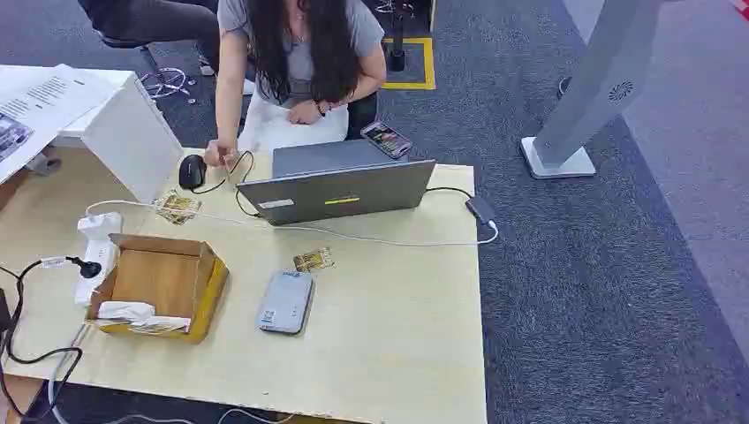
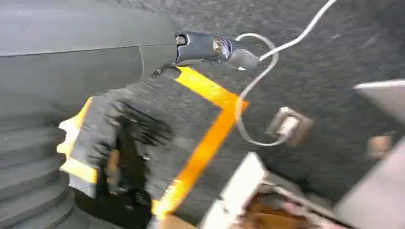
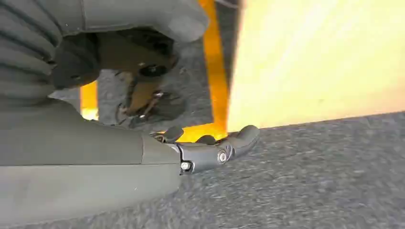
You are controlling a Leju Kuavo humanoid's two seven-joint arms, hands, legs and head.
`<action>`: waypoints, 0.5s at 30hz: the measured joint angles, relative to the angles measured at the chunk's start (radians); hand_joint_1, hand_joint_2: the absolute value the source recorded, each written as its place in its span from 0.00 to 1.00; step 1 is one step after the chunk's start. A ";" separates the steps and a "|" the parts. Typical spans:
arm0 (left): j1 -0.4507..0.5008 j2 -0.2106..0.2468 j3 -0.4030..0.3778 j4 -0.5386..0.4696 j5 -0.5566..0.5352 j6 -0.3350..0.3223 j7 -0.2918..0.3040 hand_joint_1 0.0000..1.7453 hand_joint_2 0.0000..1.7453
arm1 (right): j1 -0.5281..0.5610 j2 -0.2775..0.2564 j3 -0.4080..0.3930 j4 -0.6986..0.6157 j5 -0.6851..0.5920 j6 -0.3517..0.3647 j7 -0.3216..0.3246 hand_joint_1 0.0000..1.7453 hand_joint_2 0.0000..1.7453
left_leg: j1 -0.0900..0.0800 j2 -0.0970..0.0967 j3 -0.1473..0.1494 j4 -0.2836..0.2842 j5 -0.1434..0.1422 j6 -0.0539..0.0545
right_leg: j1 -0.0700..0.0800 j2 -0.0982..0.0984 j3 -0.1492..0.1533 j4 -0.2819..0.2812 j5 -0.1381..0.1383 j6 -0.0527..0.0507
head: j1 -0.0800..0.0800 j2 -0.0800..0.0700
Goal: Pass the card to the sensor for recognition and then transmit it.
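Hands hang below my table [image 1: 397, 353]: left hand [image 2: 119, 157] with a finger stretched out, other fingers unreadable; right hand [image 3: 143, 90] open, holding nothing. Nearest on top sits the grey sensor [image 1: 285, 301], the card [image 1: 313, 260] just beyond, then laptop [image 1: 340, 188] and a seated person [image 1: 296, 53].

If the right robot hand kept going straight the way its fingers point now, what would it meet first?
Judging by the right wrist view, the right robot hand hangs beside the pale table, fingers pointing over grey carpet. Nothing lies in its line; it would probably meet the carpet first, though depth is unclear.
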 joint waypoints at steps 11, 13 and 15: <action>-0.006 -0.043 0.220 -0.037 0.015 -0.124 -0.216 0.00 1.00 | -0.039 0.008 0.007 0.050 -0.167 0.060 -0.162 0.00 1.00 | 0.000 0.000 0.000 0.000 0.000 0.000 | 0.000 0.000 0.000 0.000 0.000 0.000 | 0.000 0.000; -0.004 -0.050 0.239 -0.053 0.002 -0.140 -0.222 0.00 1.00 | -0.040 0.008 0.007 0.053 -0.175 0.061 -0.171 0.00 1.00 | 0.000 0.000 0.000 0.000 0.000 0.000 | 0.000 0.000 0.000 0.000 0.000 0.000 | 0.000 0.000; -0.001 -0.069 0.279 -0.093 -0.020 -0.166 -0.228 0.00 1.00 | -0.040 0.008 0.007 0.059 -0.187 0.062 -0.180 0.00 1.00 | 0.000 0.000 0.000 0.000 0.000 0.000 | 0.000 0.000 0.000 0.000 0.000 0.000 | 0.000 0.000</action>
